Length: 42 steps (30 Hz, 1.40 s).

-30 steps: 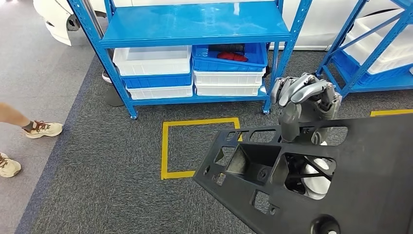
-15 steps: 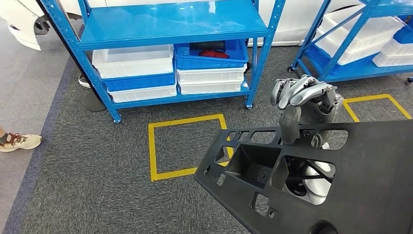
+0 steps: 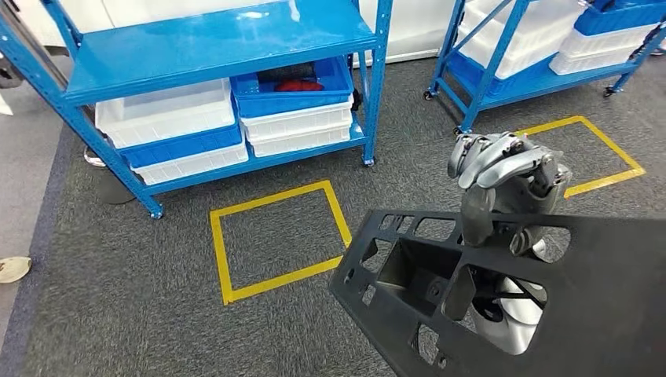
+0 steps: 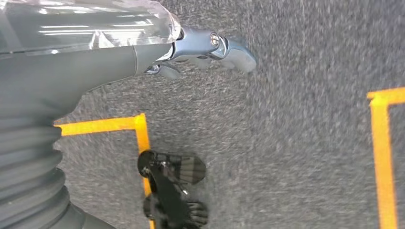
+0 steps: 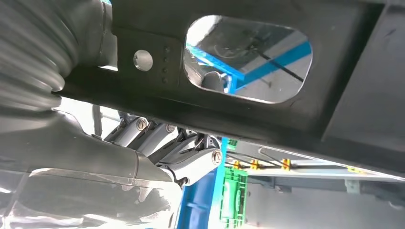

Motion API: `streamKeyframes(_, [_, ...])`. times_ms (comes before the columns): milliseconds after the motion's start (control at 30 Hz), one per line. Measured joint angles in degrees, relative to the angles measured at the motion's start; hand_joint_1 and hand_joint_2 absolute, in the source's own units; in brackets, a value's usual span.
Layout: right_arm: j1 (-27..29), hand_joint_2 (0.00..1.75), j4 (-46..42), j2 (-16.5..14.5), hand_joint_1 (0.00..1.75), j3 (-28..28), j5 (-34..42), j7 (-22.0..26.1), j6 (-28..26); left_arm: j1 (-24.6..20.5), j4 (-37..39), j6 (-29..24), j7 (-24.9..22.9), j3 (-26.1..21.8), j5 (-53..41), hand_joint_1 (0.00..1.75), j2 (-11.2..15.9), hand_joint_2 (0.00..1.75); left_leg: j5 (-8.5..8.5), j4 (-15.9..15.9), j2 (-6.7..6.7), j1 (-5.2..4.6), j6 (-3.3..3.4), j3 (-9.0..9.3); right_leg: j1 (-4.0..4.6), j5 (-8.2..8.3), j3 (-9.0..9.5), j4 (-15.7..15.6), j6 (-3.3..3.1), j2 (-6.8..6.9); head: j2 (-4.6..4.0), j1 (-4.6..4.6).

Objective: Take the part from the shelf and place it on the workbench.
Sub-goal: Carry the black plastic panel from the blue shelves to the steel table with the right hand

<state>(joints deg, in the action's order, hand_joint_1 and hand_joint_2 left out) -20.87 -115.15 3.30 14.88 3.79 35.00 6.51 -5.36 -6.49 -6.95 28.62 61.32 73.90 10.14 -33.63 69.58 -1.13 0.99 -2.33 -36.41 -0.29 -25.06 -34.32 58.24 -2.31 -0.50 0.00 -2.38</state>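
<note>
Since the earlier frames the whole head view has swung, so the blue shelf and the yellow floor square sit further left and the camera, not the things, has moved. Right robot hand grips the upper edge of the black part, held tilted above the grey carpet. Left robot hand hangs over the carpet, fingers open, holding nothing.
</note>
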Motion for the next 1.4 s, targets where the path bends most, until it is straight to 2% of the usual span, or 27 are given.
streamKeyframes(67, [0.07, 1.75, -0.1, 0.35, 1.75, 0.0, 0.11, -0.58, 0.32, 0.27, 0.0, -0.56, -0.39, 0.07, 0.02, 0.0, -0.75, 1.75, -0.97, 4.56, 0.51, 0.0, 0.04, -2.14, 0.09, 0.05, -0.11, 0.17, -0.07, -1.5, 0.0, 0.0])
streamKeyframes(100, [-0.02, 1.75, -0.29, 0.5, 1.75, 0.0, 0.13, -1.2, 0.4, 0.31, 0.0, -0.77, -0.47, 0.19, 0.02, 0.0, -1.19, 1.75, 0.29, 3.55, 0.67, 0.0, 0.16, -1.74, 0.11, 0.05, -0.12, 0.3, -0.06, -2.29, 0.0, 0.0])
streamKeyframes(133, [-0.25, 1.75, -0.54, 0.61, 1.75, 0.0, 0.06, -2.0, 0.42, 0.31, 0.0, -0.87, -0.45, 0.4, 0.02, 0.0, -1.61, 1.75, 2.34, 0.53, 1.01, 0.01, 0.35, -0.4, 0.11, 0.05, -0.12, 0.43, 0.0, -3.07, 0.0, 0.0])
streamKeyframes(200, [-1.08, 1.75, -1.11, 0.81, 1.75, 0.01, -0.2, -3.78, 0.16, 0.23, -0.01, -0.63, -0.34, 0.96, -0.01, 0.0, -2.22, 1.75, 5.9, -7.4, 3.22, 0.09, 0.85, 3.06, 0.12, 0.07, -0.26, 0.71, 0.33, -4.5, 0.0, 0.01])
streamKeyframes(267, [-2.07, 1.75, -1.38, 1.09, 1.75, 0.07, -0.41, -5.1, -0.18, 0.15, -0.01, -0.28, -0.18, 1.32, -0.02, 0.0, -2.68, 1.75, 6.69, -11.11, 4.92, 0.04, 1.2, 4.63, -0.03, 0.33, -0.74, 0.84, 1.09, -5.75, 0.0, 0.01])
streamKeyframes(333, [-2.78, 1.75, -1.49, 1.54, 1.75, 0.31, -0.61, -5.78, -0.61, 0.02, -0.03, -0.08, -0.09, 1.4, -0.01, 0.0, -3.28, 1.75, 6.8, -11.65, 4.27, -0.03, 1.66, 4.82, -0.19, 0.76, -1.16, 0.65, 2.0, -6.9, 0.0, 0.01])
streamKeyframes(367, [-2.96, 1.75, -1.63, 1.83, 1.75, 0.5, -0.74, -5.91, -0.96, -0.07, -0.06, -0.03, -0.15, 1.42, 0.0, 0.0, -3.62, 1.75, 7.06, -11.99, 3.65, 0.05, 2.02, 4.9, -0.17, 0.67, -1.34, 0.76, 2.34, -6.6, 0.0, 0.02])
streamKeyframes(433, [-3.14, 1.75, -2.07, 2.46, 1.75, 0.9, -1.0, -5.92, -1.74, -0.1, -0.11, -0.15, -0.42, 1.43, 0.03, 0.0, -4.25, 1.75, 7.55, -12.65, 2.33, 0.3, 2.76, 5.03, 0.0, -1.16, -2.69, 3.49, 2.9, -3.89, 0.0, 0.03])
streamKeyframes(500, [-2.66, 1.75, -2.36, 2.92, 1.75, 1.11, -1.16, -5.61, -2.32, 0.13, -0.11, -0.64, -0.85, 1.48, 0.04, 0.0, -4.7, 1.75, 7.62, -12.73, 0.99, 0.17, 3.1, 4.99, -0.18, -4.77, -5.94, 10.43, 3.36, -0.73, 0.0, 0.03])
streamKeyframes(567, [-1.66, 1.75, -2.39, 3.29, 1.75, 1.19, -1.23, -5.11, -2.57, 0.34, -0.11, -1.71, -1.18, 1.69, 0.04, 0.0, -5.26, 1.75, 7.52, -12.64, -0.47, 0.06, 3.11, 4.94, -0.45, -6.45, -8.56, 15.88, 3.73, 0.15, 0.0, 0.02])
streamKeyframes(600, [-1.29, 1.75, -2.39, 3.43, 1.75, 1.22, -1.23, -4.87, -2.59, 0.36, -0.11, -2.36, -1.21, 1.81, 0.04, 0.0, -5.56, 1.75, 7.44, -12.58, -1.18, 0.05, 3.07, 4.94, -0.53, -5.72, -8.36, 15.6, 3.81, 0.34, 0.0, 0.02])
streamKeyframes(667, [-1.04, 1.75, -2.39, 3.59, 1.75, 1.26, -1.23, -4.68, -2.55, 0.27, -0.11, -3.27, -1.08, 2.01, 0.04, 0.0, -6.09, 1.75, 7.18, -12.42, -2.48, 0.03, 2.8, 5.1, -0.53, -2.25, -4.75, 8.91, 3.68, 1.57, 0.0, 0.02])
streamKeyframes(733, [-1.13, 1.75, -2.39, 3.62, 1.75, 1.32, -1.28, -4.92, -2.32, 0.16, -0.12, -3.67, -0.59, 2.27, 0.04, 0.0, -6.47, 1.75, 6.86, -12.3, -3.51, -0.25, 2.3, 5.29, -0.06, -0.17, -1.17, 2.16, 3.04, 3.76, 0.0, 0.02])
streamKeyframes(767, [-1.25, 1.75, -2.39, 3.62, 1.75, 1.37, -1.32, -5.14, -2.12, 0.11, -0.13, -3.79, -0.2, 2.43, 0.04, 0.0, -6.61, 1.75, 6.74, -12.27, -3.99, -0.38, 2.0, 5.38, 0.18, 0.04, -0.5, 0.66, 2.68, 4.3, 0.0, 0.02])
streamKeyframes(833, [-1.75, 1.75, -2.34, 3.61, 1.75, 1.46, -1.39, -5.62, -1.67, -0.03, -0.13, -4.03, 0.82, 2.69, 0.04, 0.0, -6.82, 1.75, 6.66, -12.37, -5.03, -0.53, 1.35, 5.57, 0.38, 0.08, -0.76, 0.37, 1.99, 3.4, 0.0, 0.02])
streamKeyframes(867, [-2.13, 1.75, -2.29, 3.6, 1.75, 1.54, -1.37, -5.84, -1.46, -0.14, -0.13, -4.19, 1.27, 2.75, 0.04, 0.0, -6.92, 1.75, 6.48, -12.32, -5.08, -0.46, 0.99, 5.64, 0.27, 0.24, -0.79, 0.2, 1.65, 2.8, 0.0, 0.02])
streamKeyframes(900, [-2.66, 1.75, -2.19, 3.57, 1.75, 1.65, -1.23, -5.99, -1.23, -0.24, -0.13, -4.32, 1.62, 2.79, 0.04, 0.0, -7.01, 1.75, 5.83, -11.65, -4.26, -0.35, 0.66, 5.45, 0.13, 0.42, -0.79, 0.01, 1.25, 2.2, 0.0, 0.02])
streamKeyframes(933, [-3.3, 1.75, -2.01, 3.48, 1.75, 1.85, -1.0, -6.07, -0.96, -0.3, -0.13, -4.39, 1.8, 2.8, 0.02, 0.0, -7.09, 1.75, 4.53, -9.84, -2.98, -0.21, 0.41, 4.74, -0.03, 0.63, -0.77, -0.2, 0.86, 1.62, 0.0, 0.02])
streamKeyframes(1000, [-4.66, 1.75, -1.36, 3.15, 1.75, 2.47, -0.28, -6.1, -0.28, -0.17, -0.13, -4.21, 1.76, 2.81, -0.01, 0.0, -7.19, 1.75, 0.74, -3.08, -0.16, -0.01, 0.13, 1.79, -0.07, 0.84, -0.87, -0.31, 0.37, 0.41, 0.0, 0.02])
streamKeyframes(1067, [-5.87, 1.75, -0.49, 2.72, 1.75, 3.28, 0.43, -6.09, 0.28, 0.1, -0.13, -3.9, 1.65, 2.79, 0.0, 0.0, -7.22, 1.75, -1.57, 3.64, 0.58, -0.01, 0.06, -1.48, 0.1, 0.93, -1.02, -0.21, 0.21, -1.13, 0.0, 0.02])
streamKeyframes(1100, [-6.4, 1.75, -0.13, 2.57, 1.75, 3.63, 0.71, -6.09, 0.43, 0.18, -0.13, -3.78, 1.63, 2.78, 0.01, 0.0, -7.23, 1.75, -1.2, 4.49, 0.69, -0.02, 0.12, -2.02, 0.17, 0.95, -1.07, -0.12, 0.2, -1.92, 0.0, 0.02])
streamKeyframes(1133, [-6.92, 1.75, 0.18, 2.45, 1.75, 3.93, 0.91, -6.09, 0.51, 0.21, -0.13, -3.68, 1.63, 2.75, 0.02, 0.0, -7.23, 1.75, 0.38, 2.86, 0.92, -0.04, 0.29, -1.42, 0.23, 0.97, -1.08, 0.0, 0.21, -2.76, 0.0, 0.02])
streamKeyframes(1167, [-7.39, 1.75, 0.4, 2.34, 1.75, 4.12, 1.04, -6.09, 0.54, 0.2, -0.13, -3.63, 1.63, 2.74, 0.03, 0.0, -7.23, 1.75, 2.67, -0.88, 1.55, -0.05, 0.58, 0.2, 0.27, 0.98, -1.07, 0.13, 0.24, -3.51, 0.0, 0.02])
streamKeyframes(1233, [-8.15, 1.75, 0.75, 2.09, 1.75, 4.31, 1.16, -6.09, 0.59, 0.19, -0.11, -3.57, 1.63, 2.71, 0.03, 0.0, -7.13, 1.75, 5.93, -8.73, 4.23, -0.02, 1.28, 3.58, 0.29, 1.04, -1.24, 0.41, 0.53, -4.83, 0.0, 0.02])
streamKeyframes(1300, [-8.52, 1.75, 1.04, 1.92, 1.75, 4.41, 1.21, -6.09, 0.64, 0.19, -0.09, -3.54, 1.63, 2.69, -0.07, 0.0, -7.06, 1.75, 6.53, -11.7, 5.62, -0.19, 1.73, 4.79, 0.01, 1.3, -1.67, 0.45, 1.25, -5.99, 0.0, 0.02])
streamKeyframes(1367, [-8.66, 1.75, 1.27, 1.88, 1.75, 4.51, 1.21, -6.09, 0.69, 0.08, -0.1, -3.51, 1.63, 2.68, -0.12, 0.0, -7.16, 1.75, 6.99, -12.29, 4.5, -0.26, 2.19, 5.04, -0.25, 1.69, -1.98, 0.21, 2.05, -6.87, 0.0, 0.02])
streamKeyframes(1400, [-8.76, 1.75, 1.37, 1.88, 1.75, 4.54, 1.22, -6.07, 0.7, 0.03, -0.11, -3.5, 1.64, 2.67, -0.05, 0.0, -7.24, 1.75, 7.3, -12.72, 3.83, -0.16, 2.54, 5.22, -0.19, 1.49, -2.21, 0.47, 2.32, -6.09, 0.0, 0.02])
